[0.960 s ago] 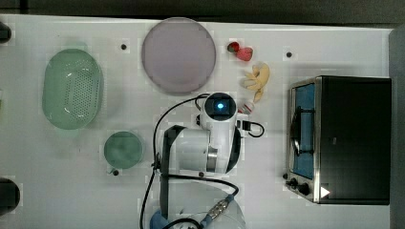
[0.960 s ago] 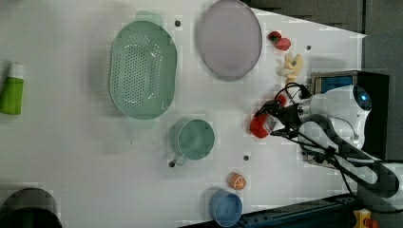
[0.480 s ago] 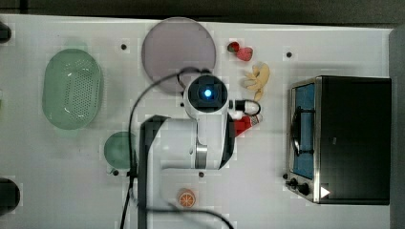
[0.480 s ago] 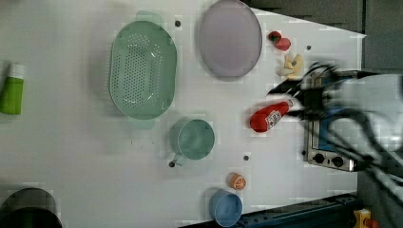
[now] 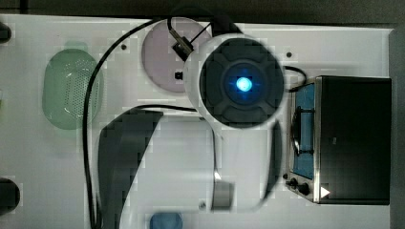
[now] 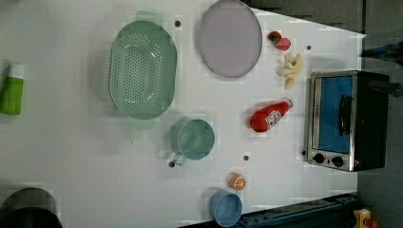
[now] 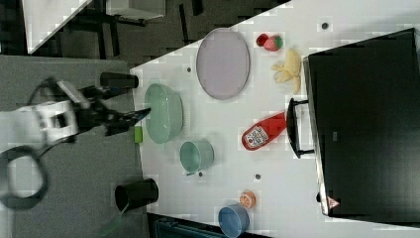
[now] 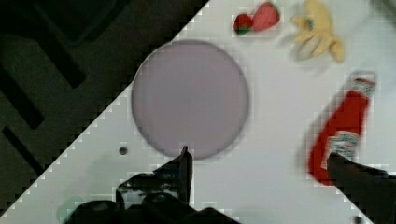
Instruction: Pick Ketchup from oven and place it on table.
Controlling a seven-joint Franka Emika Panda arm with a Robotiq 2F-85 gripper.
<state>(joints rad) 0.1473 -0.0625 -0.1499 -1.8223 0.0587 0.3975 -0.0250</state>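
**Helper:** Now look at your ketchup bottle [image 6: 270, 116]. It is lying on its side on the white table [image 6: 71, 156], just beside the toaster oven [image 6: 343, 119], in front of the blue glass door. Its white cap points at the oven. Nothing is touching it.

**Operator:** Where are my gripper's fingers?

**Helper:** Your gripper [image 8: 261, 172] is up in the air, away from the bottle. In the wrist view its two dark fingers [image 8: 184, 170] are spread wide apart, with nothing between them. One fingertip shows in front of the edge of the purple plate [image 8: 190, 98], and the other shows in front of the fat end of the bottle. In the right view you can see the gripper [image 7: 130, 118] far from the oven, out past the table's edge near the green colander [image 7: 164, 113].

**Operator:** What else is near the oven?

**Helper:** A strawberry [image 6: 279, 41] and a small bunch of bananas [image 6: 291, 70] lie close to the oven's far corner. The green cup [image 6: 192, 139] sits further from the oven than the bottle does. An orange slice [image 6: 236, 181] and a blue bowl [image 6: 226, 207] sit near the table's edge, toward the knob end of the oven. The oven door is shut.
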